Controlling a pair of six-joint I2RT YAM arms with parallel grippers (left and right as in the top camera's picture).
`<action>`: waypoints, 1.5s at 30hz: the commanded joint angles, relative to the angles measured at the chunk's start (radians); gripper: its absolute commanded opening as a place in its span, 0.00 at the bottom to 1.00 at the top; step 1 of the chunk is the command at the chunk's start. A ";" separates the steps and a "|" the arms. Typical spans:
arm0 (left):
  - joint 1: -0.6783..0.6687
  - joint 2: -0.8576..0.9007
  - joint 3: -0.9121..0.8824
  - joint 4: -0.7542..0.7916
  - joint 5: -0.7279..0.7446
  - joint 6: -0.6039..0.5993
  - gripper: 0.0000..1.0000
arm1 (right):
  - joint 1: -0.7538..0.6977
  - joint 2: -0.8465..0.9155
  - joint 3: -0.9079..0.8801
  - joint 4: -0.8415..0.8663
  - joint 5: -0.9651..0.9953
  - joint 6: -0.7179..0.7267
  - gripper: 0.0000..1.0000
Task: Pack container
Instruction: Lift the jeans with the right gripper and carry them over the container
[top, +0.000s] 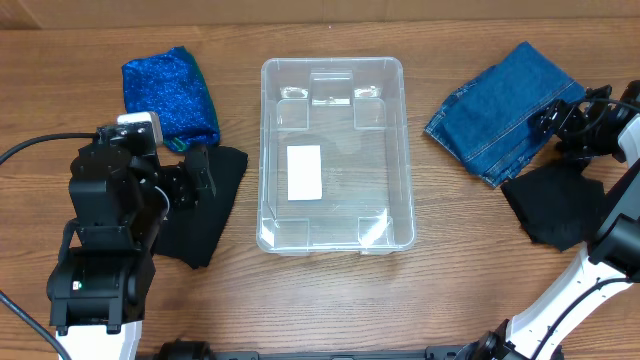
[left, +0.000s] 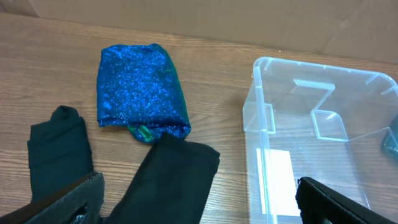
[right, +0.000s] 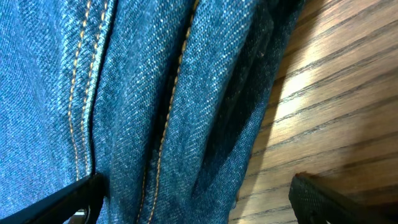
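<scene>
The clear rectangular plastic container (top: 334, 150) sits mid-table. The left gripper (left: 202, 196) is spread wide above black cloth (left: 177, 177), and the right gripper (right: 199, 193) is spread wide over blue denim (right: 143, 87).

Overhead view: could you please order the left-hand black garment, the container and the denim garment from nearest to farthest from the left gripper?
From the left gripper:
1. Left-hand black garment, directly under it.
2. Container, in the middle, to its right.
3. Denim garment, far right.
</scene>
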 joint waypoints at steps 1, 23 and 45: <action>-0.006 0.002 0.027 -0.002 0.004 0.015 1.00 | 0.022 0.071 -0.023 -0.031 -0.006 0.013 1.00; -0.006 0.002 0.027 -0.001 0.005 0.014 1.00 | 0.154 0.078 -0.243 0.249 0.031 0.276 0.95; -0.006 0.002 0.027 -0.001 0.011 0.013 1.00 | 0.154 0.078 -0.259 0.320 -0.119 0.346 0.28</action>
